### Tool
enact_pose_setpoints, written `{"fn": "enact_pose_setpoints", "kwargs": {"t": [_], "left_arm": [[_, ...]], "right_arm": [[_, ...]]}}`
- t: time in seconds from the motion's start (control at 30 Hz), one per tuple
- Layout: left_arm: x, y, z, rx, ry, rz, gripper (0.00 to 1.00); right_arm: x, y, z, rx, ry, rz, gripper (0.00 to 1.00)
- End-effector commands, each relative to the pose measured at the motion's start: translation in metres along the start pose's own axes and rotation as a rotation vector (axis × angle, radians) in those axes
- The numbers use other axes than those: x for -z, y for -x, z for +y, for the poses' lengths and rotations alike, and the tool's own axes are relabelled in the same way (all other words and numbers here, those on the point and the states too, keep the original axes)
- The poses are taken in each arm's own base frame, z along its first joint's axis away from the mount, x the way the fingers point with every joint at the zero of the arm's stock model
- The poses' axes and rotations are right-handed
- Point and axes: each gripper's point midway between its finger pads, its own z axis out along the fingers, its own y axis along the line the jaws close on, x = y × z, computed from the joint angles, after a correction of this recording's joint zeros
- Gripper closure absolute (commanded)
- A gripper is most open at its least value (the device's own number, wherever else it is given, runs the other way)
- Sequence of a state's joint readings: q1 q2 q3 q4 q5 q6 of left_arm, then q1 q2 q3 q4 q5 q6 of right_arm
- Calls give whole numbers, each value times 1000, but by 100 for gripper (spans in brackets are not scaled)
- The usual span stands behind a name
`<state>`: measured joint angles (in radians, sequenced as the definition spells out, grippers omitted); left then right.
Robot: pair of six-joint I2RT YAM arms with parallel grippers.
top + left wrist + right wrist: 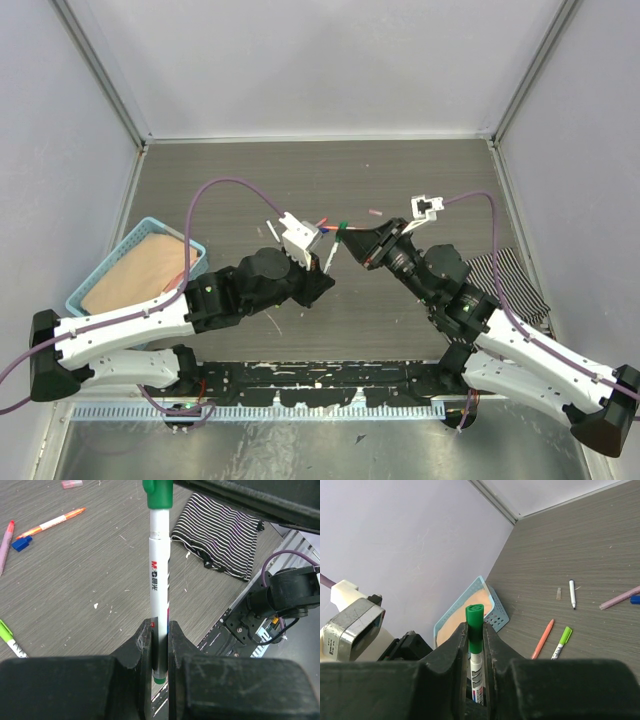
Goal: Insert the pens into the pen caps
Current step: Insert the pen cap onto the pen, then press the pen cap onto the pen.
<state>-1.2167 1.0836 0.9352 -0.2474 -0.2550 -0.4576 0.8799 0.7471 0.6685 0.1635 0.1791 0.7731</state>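
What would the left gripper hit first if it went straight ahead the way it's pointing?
Probably the right gripper: it faces the left gripper, shut on the green cap at the far end of the white pen that the left one holds.

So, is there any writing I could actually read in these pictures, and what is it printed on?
"M&G" in red, then two Chinese characters: on the white pen in the left gripper.
Blue and red print below the green cap in the right gripper: mostly hidden, unreadable.
White label on the orange pen: too small to read.
Dark marks on the lime-tipped pen: blurred.
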Motion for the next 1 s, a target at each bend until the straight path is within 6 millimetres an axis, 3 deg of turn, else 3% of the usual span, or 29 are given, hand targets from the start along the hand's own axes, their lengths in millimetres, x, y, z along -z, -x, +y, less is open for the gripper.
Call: {"fn": "enact_pose_setpoints", "kwargs": {"t": [0.0,0.1,0.3,0.47,0.57,0.77,0.97], "left_arm": [[2,12,-1,16,6,-52,100],[2,14,0,20,10,-61,100],[4,17,2,23,21,-76,100],[5,16,3,23,23,-72,100],[7,14,4,20,26,-67,100],[9,9,4,6,5,-61,100],[11,7,-4,-7,-48,-56,100]], "right_arm": [[0,-3,12,-23,58,19,97],[1,-7,12,-21,65,35,91],[3,-11,14,0,83,59,68],[10,4,15,36,56,23,45],[14,15,13,58,25,-8,36],[13,37,14,69,-49,-53,32],[2,43,29,64,-20,-45,33]]}}
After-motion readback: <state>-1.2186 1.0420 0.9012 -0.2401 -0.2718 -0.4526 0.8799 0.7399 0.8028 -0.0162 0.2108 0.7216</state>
